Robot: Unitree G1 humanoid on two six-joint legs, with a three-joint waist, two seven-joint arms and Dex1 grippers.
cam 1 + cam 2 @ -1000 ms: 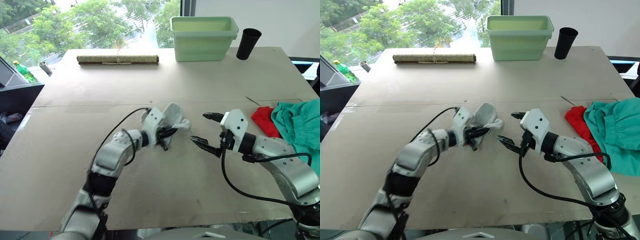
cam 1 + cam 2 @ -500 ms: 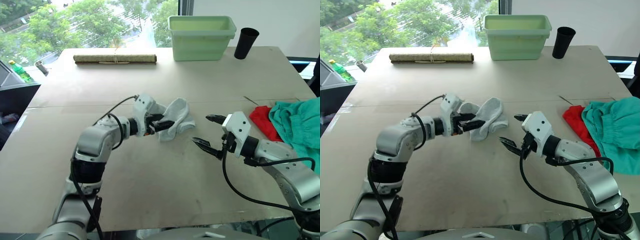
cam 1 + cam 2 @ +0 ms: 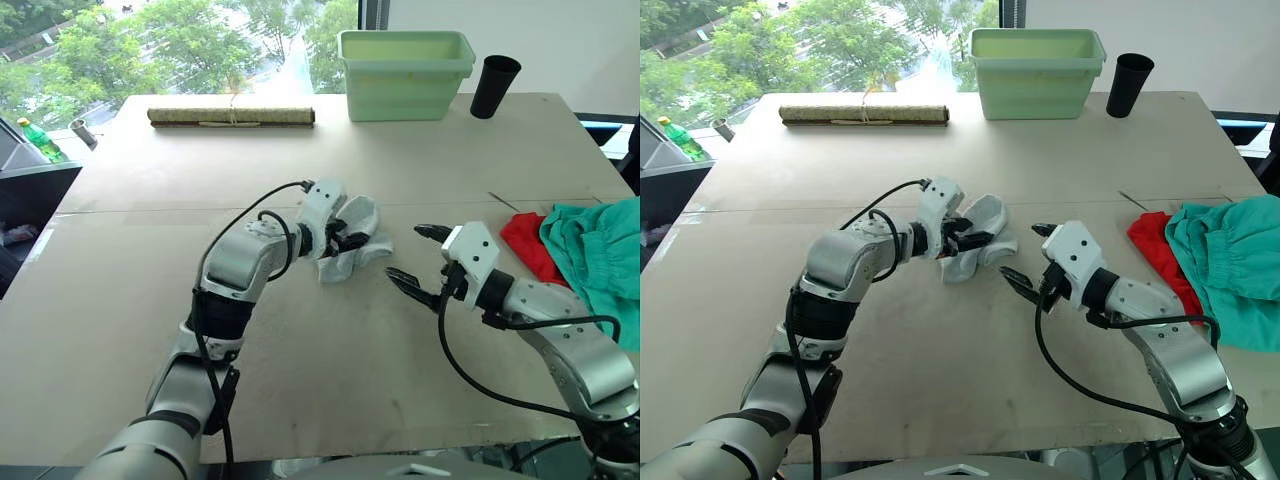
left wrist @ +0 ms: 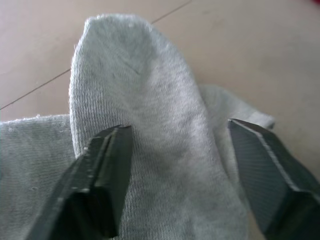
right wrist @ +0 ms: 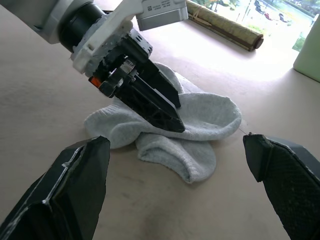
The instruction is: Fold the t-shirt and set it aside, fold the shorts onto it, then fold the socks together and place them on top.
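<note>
The left gripper point(image 3: 975, 240) has its jaws apart, straddling the top layer of the socks point(image 3: 985, 232) with a finger on either side of the knit; nothing is pinched. The right gripper point(image 3: 1032, 258) also stands wide open and empty, just right of the pile and apart from it. So the socks lie under the left jaws and to the left of the right jaws, at mid-table point(image 3: 940, 380). One sock runs roughly far-and-near with its rounded toe at the far end, while the other spreads left to right beneath it. The left arm is on the cloth, the right one a short reach away. Any lift, I judge, falls to the left gripper closing where it is. The t-shirt point(image 3: 1155, 250) and shorts point(image 3: 1230, 275) lie together at the right edge, well apart from the socks, and look bunched rather than neatly folded.
</note>
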